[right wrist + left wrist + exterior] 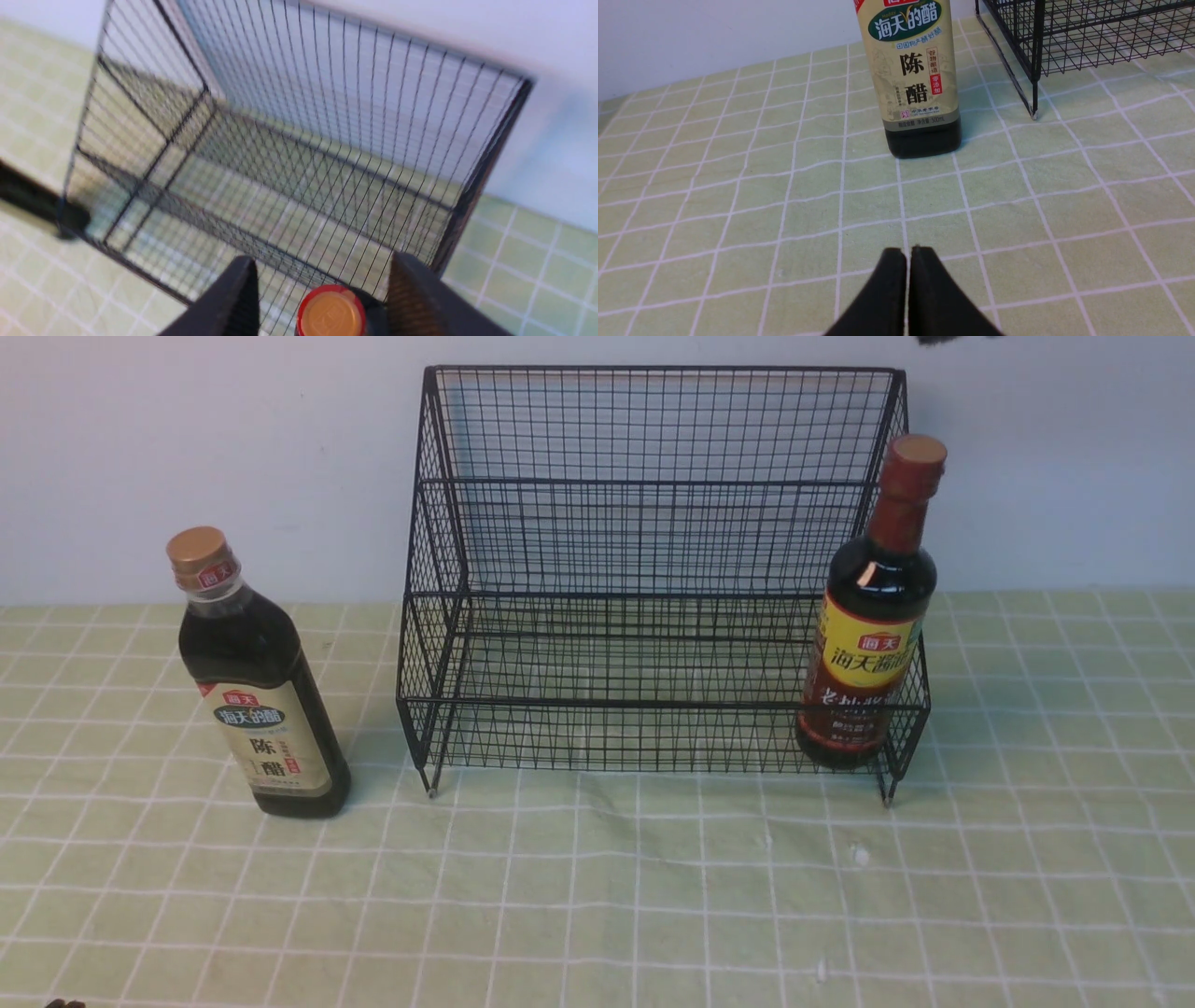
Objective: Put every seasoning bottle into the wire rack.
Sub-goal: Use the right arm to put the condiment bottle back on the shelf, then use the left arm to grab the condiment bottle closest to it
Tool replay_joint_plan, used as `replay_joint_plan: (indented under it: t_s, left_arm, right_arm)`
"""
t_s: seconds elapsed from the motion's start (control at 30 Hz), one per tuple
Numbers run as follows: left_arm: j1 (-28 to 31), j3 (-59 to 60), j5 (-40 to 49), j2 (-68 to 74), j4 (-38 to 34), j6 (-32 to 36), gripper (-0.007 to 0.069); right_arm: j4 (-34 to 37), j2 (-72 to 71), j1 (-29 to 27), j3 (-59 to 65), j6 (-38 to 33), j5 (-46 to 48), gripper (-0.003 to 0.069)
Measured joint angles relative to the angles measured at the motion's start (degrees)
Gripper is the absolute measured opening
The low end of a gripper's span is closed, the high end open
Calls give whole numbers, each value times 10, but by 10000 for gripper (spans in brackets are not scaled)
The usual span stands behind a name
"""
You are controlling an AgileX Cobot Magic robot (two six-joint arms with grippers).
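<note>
The black wire rack (653, 705) stands at the back middle of the table. The seasoning bottle with the long red-brown neck (868, 644) stands upright in the right end of its lower tier, behind the front mesh. In the right wrist view my right gripper (323, 259) is open above that bottle. Its red-rimmed cap (331, 315) lies between the fingers with gaps on both sides. The gold-capped, beige-labelled bottle (266, 709) stands on the cloth left of the rack. My left gripper (908, 249) is shut and empty, low over the cloth, short of this bottle (915, 79).
A green checked cloth (597, 896) covers the table, and a pale wall rises behind the rack. The rack's front left foot (1034, 114) stands a little to the side of the gold-capped bottle. The rest of the rack's two tiers (327, 116) hold nothing.
</note>
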Motion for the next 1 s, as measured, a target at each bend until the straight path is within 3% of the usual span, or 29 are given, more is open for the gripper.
replay_joint_plan:
  t_s: [0.07, 0.2, 0.27, 0.6, 0.7, 0.93, 1.0]
  left_arm:
    - [0, 0, 0, 0, 0, 0, -6]
    - [0, 0, 0, 0, 0, 0, -6]
    - [0, 0, 0, 0, 0, 0, -6]
    - [0, 0, 0, 0, 0, 0, -6]
    - [0, 0, 0, 0, 0, 0, -6]
    - [0, 0, 0, 0, 0, 0, -6]
    - [0, 0, 0, 0, 0, 0, -6]
  right_arm:
    - [-16, -25, 0, -5, 17, 2, 259]
    - [-32, -97, 0, -6, 55, 9, 57]
    - [-33, -132, 0, -6, 65, 11, 10]
    - [-96, -333, 0, 58, 104, -2, -12]
    - [-97, -423, 0, 162, 118, -59, -12]
    - [-31, -620, 0, 466, 97, -311, -12]
    - [-15, -662, 0, 536, 92, -346, -12]
